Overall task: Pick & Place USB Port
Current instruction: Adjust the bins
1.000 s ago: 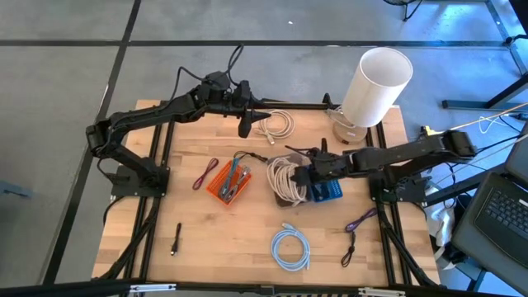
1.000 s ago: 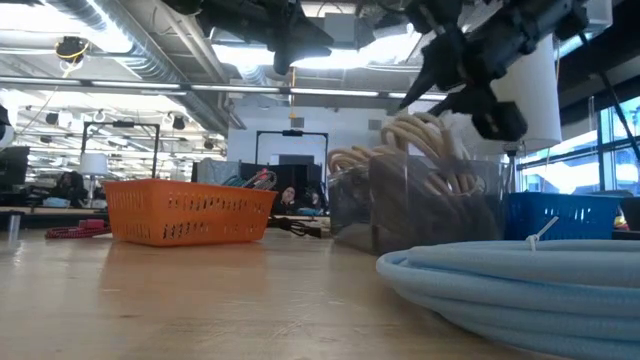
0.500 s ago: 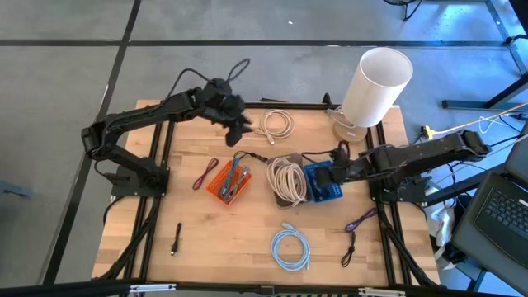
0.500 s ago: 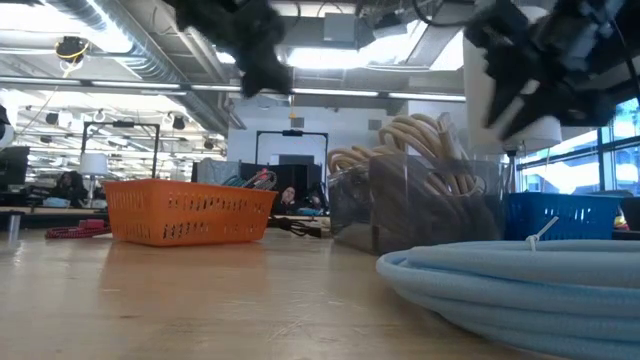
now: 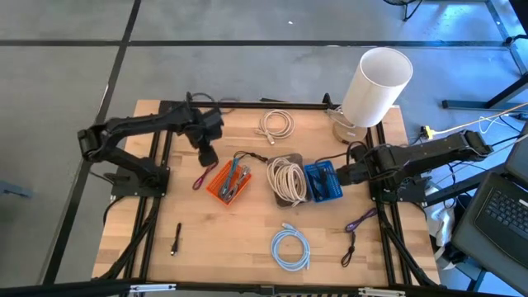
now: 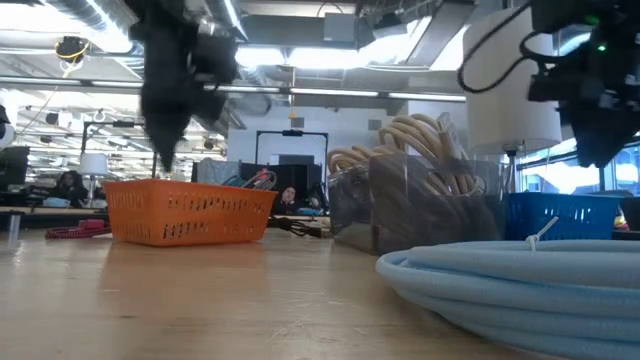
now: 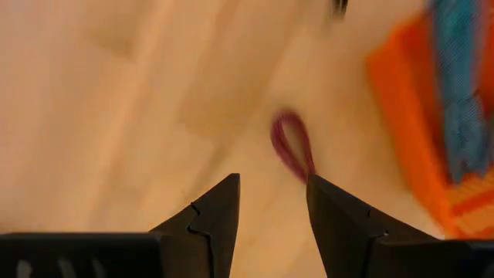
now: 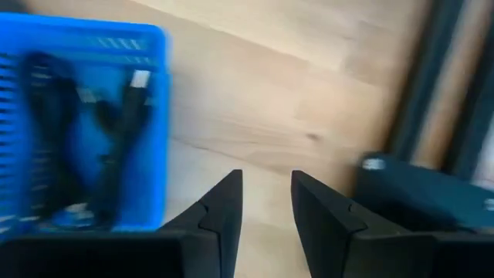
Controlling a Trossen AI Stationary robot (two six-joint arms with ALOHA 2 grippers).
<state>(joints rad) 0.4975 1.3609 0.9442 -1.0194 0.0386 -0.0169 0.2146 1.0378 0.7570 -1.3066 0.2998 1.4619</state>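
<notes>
The blue basket (image 5: 324, 182) sits right of centre on the wooden tabletop (image 5: 247, 243), and dark USB cables (image 8: 85, 116) with silver plugs lie inside it, seen clearly from the right wrist. Touching its left side is a clear bin (image 5: 287, 181) stuffed with a beige cable coil (image 6: 425, 150). Left of that, the orange basket (image 5: 228, 181) holds blue and other coloured cables. A maroon cable (image 5: 204, 174) lies on the wood just left of the orange basket, its loop visible from the left wrist (image 7: 293, 145).

The right end effector (image 5: 340, 175) hangs just beside the blue basket's right edge, fingers (image 8: 224, 212) a narrow gap apart and empty, over bare wood. The left end effector (image 5: 205, 154) hovers above the tabletop near the orange basket's upper left corner, over the maroon cable; its fingers (image 7: 216, 220) stand somewhat apart with nothing between them.

Farther out, a white cable coil (image 5: 276, 124) lies near the tabletop's far edge, a pale blue cable coil (image 5: 290, 248) near the front edge, a purple cable (image 5: 358, 223) at front right, and a small black plug (image 5: 176, 242) at front left. A tall white cylinder (image 5: 376, 85) stands at the far right corner.
</notes>
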